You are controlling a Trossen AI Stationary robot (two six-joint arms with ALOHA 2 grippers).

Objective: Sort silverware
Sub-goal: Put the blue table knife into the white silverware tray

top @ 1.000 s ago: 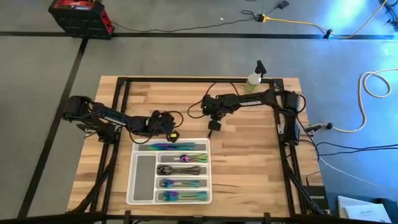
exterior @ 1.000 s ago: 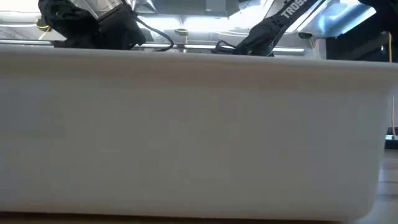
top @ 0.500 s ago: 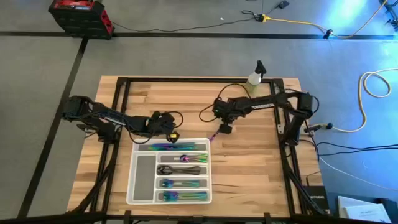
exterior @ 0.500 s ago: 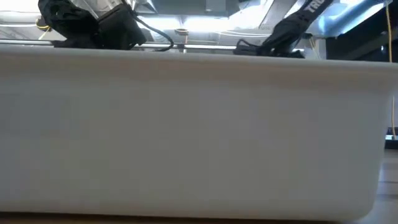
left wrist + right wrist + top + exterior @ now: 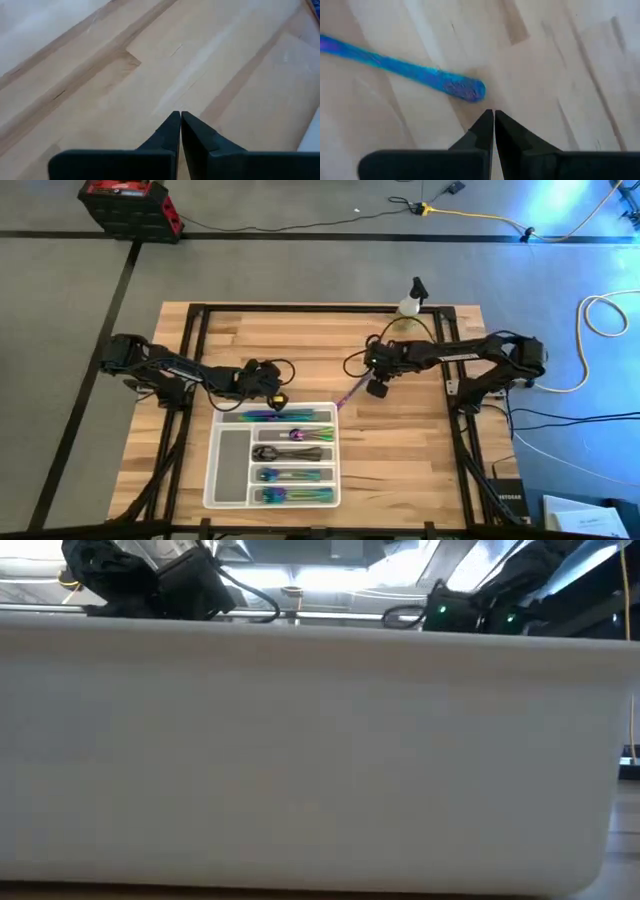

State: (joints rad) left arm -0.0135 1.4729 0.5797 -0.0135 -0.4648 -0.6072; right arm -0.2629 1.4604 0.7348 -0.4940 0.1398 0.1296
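One iridescent utensil [image 5: 349, 392] lies on the wooden surface [image 5: 400, 440] just beside the tray [image 5: 222, 480]; the right tool [image 5: 377, 389] hovers near its handle, fingers together. The left tool [image 5: 276, 398], also pinched together, sits at the tray's far rim.

- In the low view the white tray [image 5: 300, 750] wall fills nearly the whole picture and hides the desk, the silverware and both hands; only dark arm parts show above its rim.
- In the right wrist view the iridescent utensil [image 5: 405, 72] is cut off by the picture's edge at 9 o'clock, so its type cannot be told.
- In the high view the pieces in the tray's compartments [image 5: 290, 455] are too small to tell forks from spoons.
- The spray bottle [image 5: 411, 300] stands at the far edge of the desk.
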